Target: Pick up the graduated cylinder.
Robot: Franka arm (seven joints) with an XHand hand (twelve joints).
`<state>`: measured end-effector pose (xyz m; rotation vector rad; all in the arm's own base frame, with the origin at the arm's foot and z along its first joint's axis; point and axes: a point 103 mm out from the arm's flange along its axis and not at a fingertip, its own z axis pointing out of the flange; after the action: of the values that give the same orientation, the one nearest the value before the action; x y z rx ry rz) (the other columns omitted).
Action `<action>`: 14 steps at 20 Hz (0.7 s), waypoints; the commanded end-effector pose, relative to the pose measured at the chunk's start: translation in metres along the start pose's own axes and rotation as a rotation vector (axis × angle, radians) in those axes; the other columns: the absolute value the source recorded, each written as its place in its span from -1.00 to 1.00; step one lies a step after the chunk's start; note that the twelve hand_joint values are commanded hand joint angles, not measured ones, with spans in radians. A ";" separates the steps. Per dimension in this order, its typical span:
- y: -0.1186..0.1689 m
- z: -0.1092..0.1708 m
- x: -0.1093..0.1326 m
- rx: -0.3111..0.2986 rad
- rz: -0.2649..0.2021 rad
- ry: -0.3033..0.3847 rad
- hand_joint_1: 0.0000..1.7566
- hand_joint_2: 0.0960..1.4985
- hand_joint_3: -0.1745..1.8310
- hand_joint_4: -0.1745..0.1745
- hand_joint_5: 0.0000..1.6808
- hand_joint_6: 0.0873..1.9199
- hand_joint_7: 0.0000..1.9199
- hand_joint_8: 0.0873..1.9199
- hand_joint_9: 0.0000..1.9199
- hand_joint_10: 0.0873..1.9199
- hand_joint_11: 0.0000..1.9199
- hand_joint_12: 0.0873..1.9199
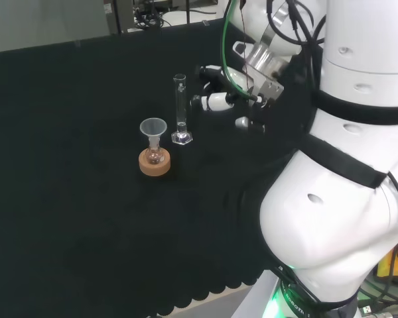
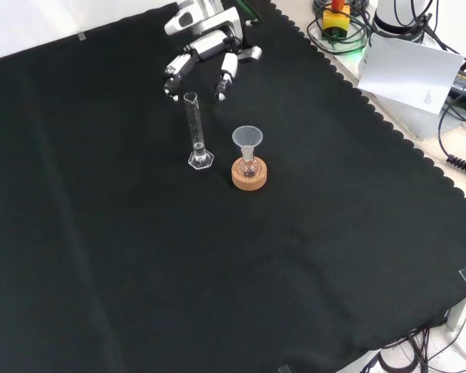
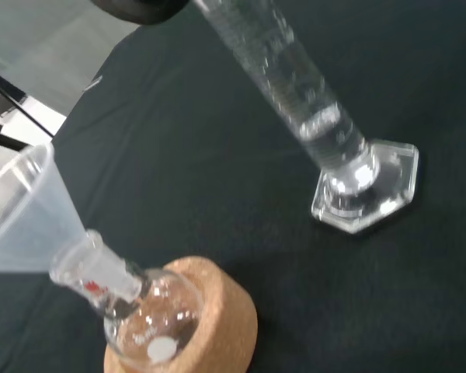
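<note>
A clear graduated cylinder [image 1: 180, 109] [image 2: 195, 132] [image 3: 311, 109] stands upright on its hexagonal foot on the black cloth. The hand [image 1: 215, 99] [image 2: 202, 50] hovers just to the cylinder's right in the head view, beyond it in the front view. Its fingers [image 2: 224, 78] are spread, slightly bent and point toward the cylinder without touching it. Nothing is held in the hand.
A small round-bottomed flask [image 1: 154, 154] [image 2: 249, 165] [image 3: 151, 311] with a clear funnel [image 1: 153, 127] [image 2: 247, 138] [image 3: 23, 210] in its neck rests on a cork ring [image 1: 154, 163] [image 2: 249, 174] [image 3: 210, 326] close beside the cylinder. The cloth's scalloped edge [image 2: 388, 128] runs along the right in the front view.
</note>
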<state>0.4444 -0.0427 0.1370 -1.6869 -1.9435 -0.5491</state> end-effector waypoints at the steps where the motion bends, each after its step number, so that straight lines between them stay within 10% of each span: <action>1: 0.009 0.018 -0.004 -0.001 -0.053 0.088 -0.03 0.16 -1.00 -0.28 -0.43 -1.00 -0.66 -0.32 -0.41 -0.42 -0.72 0.37; 14: 0.025 0.038 -0.003 -0.039 -0.100 0.193 0.08 0.13 -1.00 -0.28 -0.35 -1.00 -0.62 -0.34 -0.33 -0.47 -0.59 0.32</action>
<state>0.4582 -0.0253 0.1085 -1.5434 -1.9107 -0.7050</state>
